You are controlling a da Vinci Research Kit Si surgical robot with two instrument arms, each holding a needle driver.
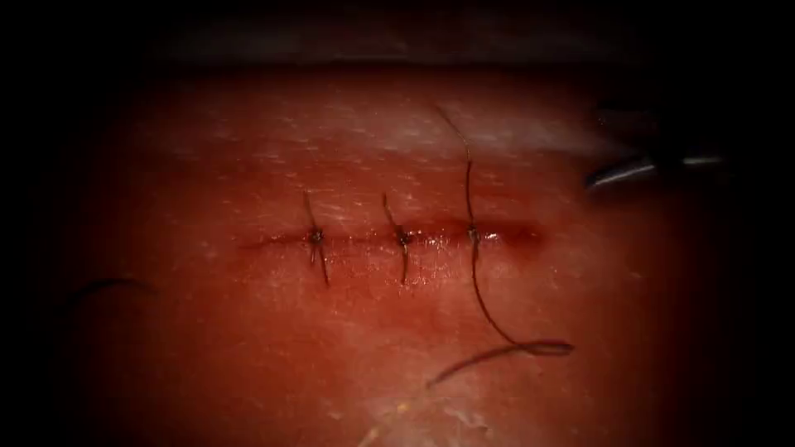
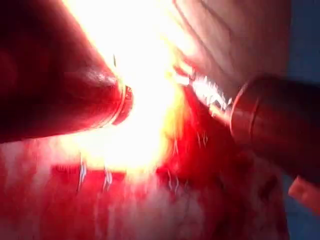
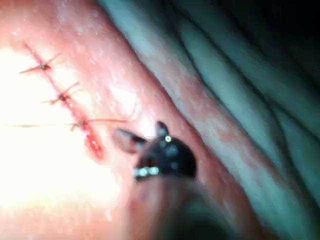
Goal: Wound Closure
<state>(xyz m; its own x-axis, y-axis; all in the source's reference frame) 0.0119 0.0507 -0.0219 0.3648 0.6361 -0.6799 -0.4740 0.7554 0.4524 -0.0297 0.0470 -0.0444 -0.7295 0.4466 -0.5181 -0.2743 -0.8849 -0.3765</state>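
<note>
In the endoscope view, the tissue (image 1: 248, 348) is seen with a horizontal cut (image 1: 389, 238) crossed by three stitches (image 1: 402, 238); the two on the left carry short cut ends, while from the rightmost stitch a long thread (image 1: 474, 281) is run upward past the cut and downward into a loop on the near tissue. The right tool (image 1: 617, 172) is placed at the dark right edge, well apart from the cut, with its jaws spread and nothing held between them; most of its body is lost in shadow. Open tissue is left between it and the stitches. The needle cannot be made out. A dark curved strand (image 1: 108, 285) at the left edge is too dim to be identified. In the left wrist view, the left tool (image 2: 122, 105) is shown as a dark shaft end against strong glare, and its jaws cannot be made out; the right tool (image 2: 207, 95) is seen nearby above the tissue (image 2: 150, 210). In the right wrist view, the right tool (image 3: 142, 137) is seen with jaws apart and empty, just beside the end of the cut (image 3: 92, 142), clear of the thread (image 3: 30, 125).
</note>
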